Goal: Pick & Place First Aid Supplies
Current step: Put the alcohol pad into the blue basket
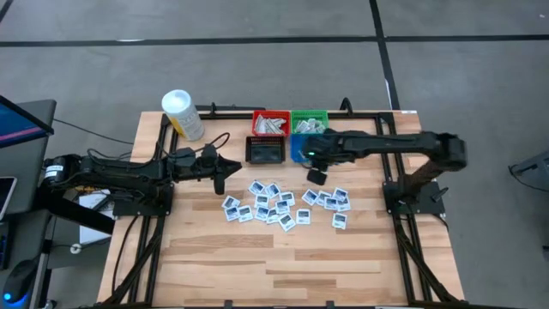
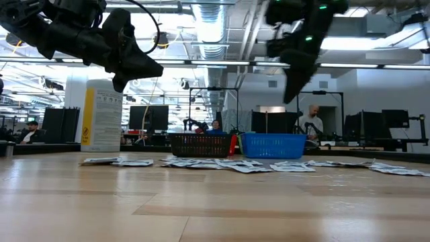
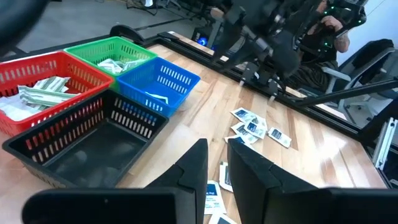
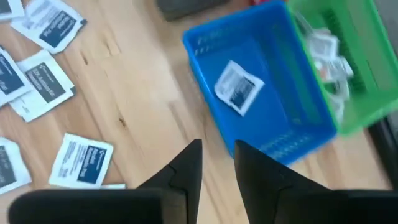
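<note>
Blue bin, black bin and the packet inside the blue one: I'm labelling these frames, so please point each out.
blue bin (image 4: 287, 134): right wrist view, on its near wall.
black bin (image 3: 93, 124): left wrist view, on its side wall.
packet in the blue bin (image 4: 238, 87): right wrist view, on its printed face.

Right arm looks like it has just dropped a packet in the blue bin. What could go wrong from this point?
1. The white packets lie overlapped in a tight scatter on the table, so the right gripper could pinch two at once or slide one aside.
2. The blue bin, green bin, red bin and black bin touch each other, so a slightly off release could land a packet in the wrong one.
3. The left gripper hovers near the same pile; both arms reaching in could collide.
</note>
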